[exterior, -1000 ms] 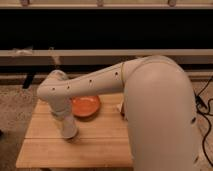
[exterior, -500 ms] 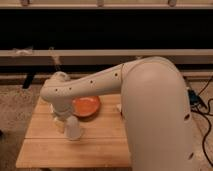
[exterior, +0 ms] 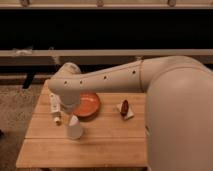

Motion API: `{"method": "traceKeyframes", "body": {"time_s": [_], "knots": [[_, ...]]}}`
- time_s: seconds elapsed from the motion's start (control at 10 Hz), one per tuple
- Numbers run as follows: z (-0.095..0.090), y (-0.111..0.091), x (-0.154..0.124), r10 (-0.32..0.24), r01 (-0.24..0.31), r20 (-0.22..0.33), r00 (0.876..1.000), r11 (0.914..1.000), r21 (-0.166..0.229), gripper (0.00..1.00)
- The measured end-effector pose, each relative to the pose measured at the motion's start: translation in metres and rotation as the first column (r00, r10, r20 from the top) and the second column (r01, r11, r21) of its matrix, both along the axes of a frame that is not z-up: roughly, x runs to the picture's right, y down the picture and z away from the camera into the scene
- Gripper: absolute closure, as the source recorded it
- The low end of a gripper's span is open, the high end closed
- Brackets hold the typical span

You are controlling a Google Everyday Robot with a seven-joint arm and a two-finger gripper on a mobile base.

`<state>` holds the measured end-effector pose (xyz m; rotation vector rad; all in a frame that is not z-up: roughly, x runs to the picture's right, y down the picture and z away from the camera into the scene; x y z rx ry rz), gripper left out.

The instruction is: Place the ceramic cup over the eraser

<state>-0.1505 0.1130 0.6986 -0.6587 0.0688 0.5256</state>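
Jaws hidden: my gripper (exterior: pixel 70 110) hangs at the end of my arm over the front-left part of the bench (exterior: pixel 110 142), just above the ceramic cup (exterior: pixel 74 128), and my own wrist covers it, so I cannot tell whether it is gripping or has let go.

The cup stands on the wood mouth down, narrow base uppermost, just in front of the orange bowl (exterior: pixel 86 104) and near the white block (exterior: pixel 54 104). I cannot see the eraser anywhere; it may sit under the cup or behind my arm. The dark red piece on its white wedge (exterior: pixel 124 108) lies well apart to the right.

I judge the cup to be light, rigid and glazed smooth, so it will not give under pressure and could slide out of a weak pinch. It would chip if dropped or knocked against the bowl. Its taper matters: inverted like this, the walls narrow toward the top, and a grip there tends to squeeze upward and off. I would take it across the walls lower down, squarely, with firm, even pressure.
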Motion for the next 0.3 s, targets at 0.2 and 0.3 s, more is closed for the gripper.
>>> {"method": "traceKeyframes", "body": {"time_s": [0.2, 0.3], "knots": [[-0.0116, -0.0174, 0.0202, 0.032, -0.032, -0.010, 0.999, 0.9990, 0.031, 0.29], [-0.0128, -0.0176, 0.0193, 0.032, -0.031, -0.008, 0.999, 0.9990, 0.032, 0.29]]}}
